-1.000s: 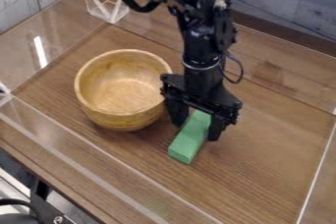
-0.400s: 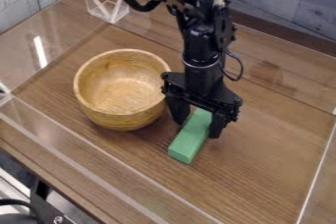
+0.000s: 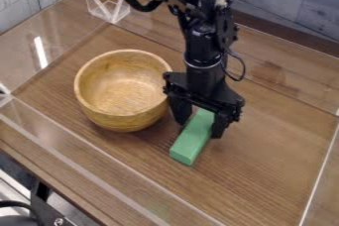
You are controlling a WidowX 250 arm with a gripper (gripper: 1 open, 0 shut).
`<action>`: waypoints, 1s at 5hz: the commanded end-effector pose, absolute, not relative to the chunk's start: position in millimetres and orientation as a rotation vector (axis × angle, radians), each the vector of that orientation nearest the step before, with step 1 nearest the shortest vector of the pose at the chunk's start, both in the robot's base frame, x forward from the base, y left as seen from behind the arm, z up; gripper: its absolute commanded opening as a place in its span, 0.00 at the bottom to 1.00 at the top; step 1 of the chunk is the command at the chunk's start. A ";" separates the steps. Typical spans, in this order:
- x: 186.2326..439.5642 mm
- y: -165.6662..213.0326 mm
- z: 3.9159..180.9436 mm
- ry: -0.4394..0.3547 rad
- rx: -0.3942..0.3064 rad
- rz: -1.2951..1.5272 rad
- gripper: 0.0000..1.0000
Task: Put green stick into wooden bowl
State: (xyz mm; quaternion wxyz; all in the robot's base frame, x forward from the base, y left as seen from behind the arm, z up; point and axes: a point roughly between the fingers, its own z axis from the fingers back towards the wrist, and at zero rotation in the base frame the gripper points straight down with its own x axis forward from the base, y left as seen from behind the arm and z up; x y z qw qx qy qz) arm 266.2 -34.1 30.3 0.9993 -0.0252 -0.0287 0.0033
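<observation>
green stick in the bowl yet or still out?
Out. The green stick lies flat on the table right of the wooden bowl, its far end between the open gripper's fingers. The bowl's hollow is empty.

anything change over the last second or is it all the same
Nothing visibly changed. The end effector stays open, pointing down over the upper end of the green stick, which still lies on the table just right of the wooden bowl. The bowl is still empty.
</observation>
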 end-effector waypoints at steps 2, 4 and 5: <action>272.7 -30.0 36.5 -0.092 -0.050 0.019 1.00; 269.8 -29.3 35.5 -0.088 -0.048 0.021 1.00; 268.4 -28.9 35.3 -0.085 -0.047 0.022 1.00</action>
